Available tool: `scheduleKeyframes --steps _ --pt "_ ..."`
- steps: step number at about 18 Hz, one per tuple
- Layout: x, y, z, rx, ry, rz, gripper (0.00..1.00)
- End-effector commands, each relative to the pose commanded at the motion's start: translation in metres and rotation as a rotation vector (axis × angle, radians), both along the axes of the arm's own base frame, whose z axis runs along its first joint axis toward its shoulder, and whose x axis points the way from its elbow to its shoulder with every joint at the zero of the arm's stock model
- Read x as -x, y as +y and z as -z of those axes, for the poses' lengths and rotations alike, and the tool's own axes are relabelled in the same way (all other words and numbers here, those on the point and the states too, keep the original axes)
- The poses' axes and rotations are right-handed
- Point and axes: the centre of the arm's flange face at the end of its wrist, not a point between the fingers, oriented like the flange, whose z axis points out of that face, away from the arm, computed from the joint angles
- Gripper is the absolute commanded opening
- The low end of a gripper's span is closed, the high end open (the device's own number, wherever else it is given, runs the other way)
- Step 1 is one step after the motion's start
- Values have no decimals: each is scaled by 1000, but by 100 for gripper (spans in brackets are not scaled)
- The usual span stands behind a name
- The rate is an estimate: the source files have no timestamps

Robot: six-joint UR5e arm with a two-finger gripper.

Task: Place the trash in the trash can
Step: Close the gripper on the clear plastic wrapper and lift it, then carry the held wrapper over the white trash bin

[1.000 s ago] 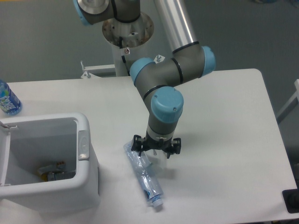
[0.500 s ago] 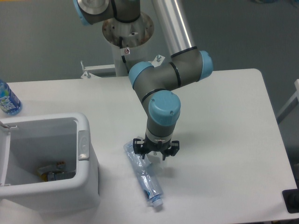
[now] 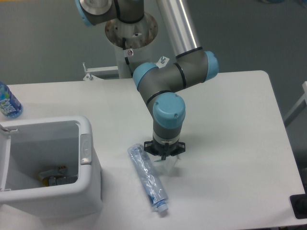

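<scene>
A flattened clear bluish plastic bottle [image 3: 147,177] lies on the white table, its cap end pointing toward the front edge. My gripper [image 3: 165,163] hangs just right of the bottle's upper end, low over the table, with its black fingers around a crumpled clear plastic wrapper. The white trash can [image 3: 89,158] stands at the front left, a grey latch tab on the side facing the bottle. A crumpled piece of trash [image 3: 54,175] rests on its floor.
An intact blue-labelled water bottle [image 3: 7,101] stands at the table's far left edge. The arm's base column [image 3: 129,33] rises behind the table. A black object [image 3: 300,206] sits at the front right corner.
The wrist has hardly turned, so the gripper's black body still looks wide. It has dropped slightly and shifted a little right of the bottle. The bottle has stayed in place.
</scene>
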Motion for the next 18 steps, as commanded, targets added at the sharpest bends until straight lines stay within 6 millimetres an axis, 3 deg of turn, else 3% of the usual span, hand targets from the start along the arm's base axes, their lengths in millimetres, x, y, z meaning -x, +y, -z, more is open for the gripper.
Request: scheduleKeyframes --steps 3,8,10,14,18 --pt "11 -11 -39 -45 52 -12 0" --pt "44 -32 -148 -177 200 -75 0" --pt "51 -28 -186 -253 229 -83 0" --pt "60 -20 -234 -473 144 -204 0" --pt "38 -10 -263 -583 79 -272 0"
